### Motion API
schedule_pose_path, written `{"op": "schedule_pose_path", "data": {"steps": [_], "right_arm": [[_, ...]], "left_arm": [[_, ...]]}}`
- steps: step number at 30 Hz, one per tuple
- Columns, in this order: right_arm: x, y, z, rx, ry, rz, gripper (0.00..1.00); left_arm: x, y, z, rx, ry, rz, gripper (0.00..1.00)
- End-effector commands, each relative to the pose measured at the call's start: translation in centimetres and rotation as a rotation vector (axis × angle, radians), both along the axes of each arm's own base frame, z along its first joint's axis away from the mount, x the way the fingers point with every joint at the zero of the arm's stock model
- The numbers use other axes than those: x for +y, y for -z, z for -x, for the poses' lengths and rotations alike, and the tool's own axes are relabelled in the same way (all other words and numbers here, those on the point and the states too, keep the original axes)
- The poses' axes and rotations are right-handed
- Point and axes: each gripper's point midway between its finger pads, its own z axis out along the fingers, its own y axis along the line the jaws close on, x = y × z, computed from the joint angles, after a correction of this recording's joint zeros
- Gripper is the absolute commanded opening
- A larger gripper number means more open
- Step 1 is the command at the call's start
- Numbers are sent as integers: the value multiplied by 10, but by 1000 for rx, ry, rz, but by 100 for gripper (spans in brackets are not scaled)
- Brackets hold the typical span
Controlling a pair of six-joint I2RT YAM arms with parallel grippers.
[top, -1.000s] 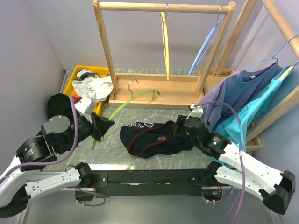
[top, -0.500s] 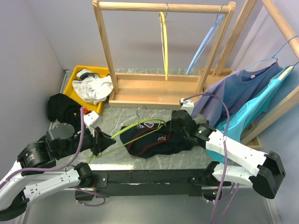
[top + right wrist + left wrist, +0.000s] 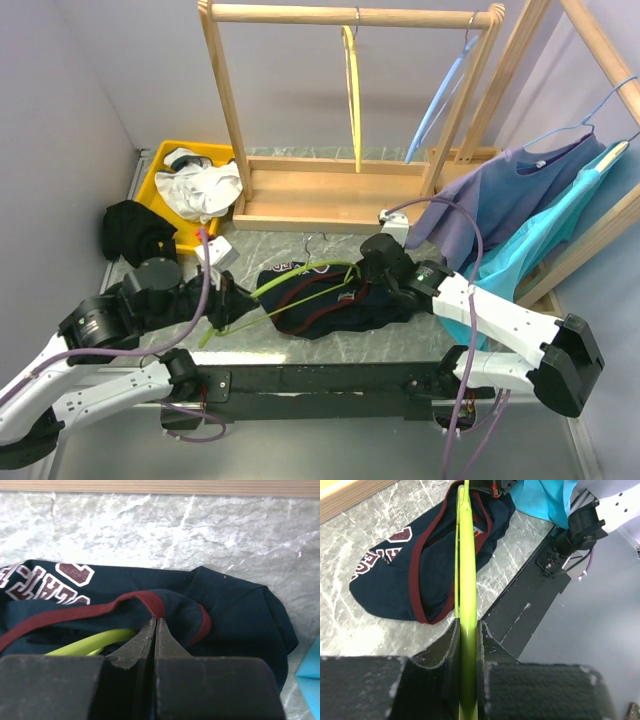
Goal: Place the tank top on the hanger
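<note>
The left gripper (image 3: pixel 468 630) was clamped narrowly on the lime-green hanger (image 3: pixel 466 555). The right gripper (image 3: pixel 155 626) was pressed fully together, pinching the tank top (image 3: pixel 235 610) at its dark red trim (image 3: pixel 75 615).

I count one tank top (image 3: pixel 390 580), one lime-green hanger (image 3: pixel 465 590), one yellow hanger (image 3: pixel 353 90), one black garment (image 3: pixel 130 230), one yellow bin (image 3: pixel 152 185).

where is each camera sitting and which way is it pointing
top external: fixed above and behind, looking down on the table, tank top and wooden rack; left arm and right arm show.
left wrist: on the left arm, facing along the hanger toward the tank top; left tool shut on the hanger.
right wrist: on the right arm, low over the tank top; right tool closed on its red trim.
shared: all three show tank top and hanger.
</note>
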Motion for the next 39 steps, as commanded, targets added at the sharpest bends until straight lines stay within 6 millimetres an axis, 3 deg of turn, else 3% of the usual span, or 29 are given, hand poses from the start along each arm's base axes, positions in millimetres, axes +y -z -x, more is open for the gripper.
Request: {"op": "schedule_pose_path", "data": {"steps": [1, 10, 14, 18, 23, 28, 34, 35, 37, 38, 39], "right_arm": [[17, -47, -7, -94, -16, -69, 0], [30, -106, 10, -181, -54, -103, 0], [28, -126, 11, -225, -43, -126, 0], [12, -133, 5, -247, 22, -58, 0], [20, -140, 3, -263, -9, -74, 0], [26, -151, 2, -263, -37, -76, 0], [33, -141, 8, -251, -87, -107, 0], [34, -142, 12, -251, -113, -127, 1], [33, -139, 15, -257, -126, -139, 6], [31, -139, 15, -260, -127, -133, 8], [28, -139, 16, -260, -125, -125, 18]], "left_arm": [[-24, -25, -11, -78, 30, 110, 1], [-49, -15, -38, -132, -23, 192, 1], [-57, -13, -36, -126, -5, 265, 1], [-62, -4, -28, -69, 35, 246, 1], [-72, -3, -17, -45, 100, 307, 1], [-75, -6, -25, -67, 76, 321, 1], [-97, -4, -40, -83, 62, 429, 1], [-102, 10, -42, -53, 59, 425, 1], [-108, 4, -42, -76, 78, 486, 1], [-112, 15, -43, -62, 80, 488, 1], [-114, 16, -44, -65, 84, 501, 1]]}}
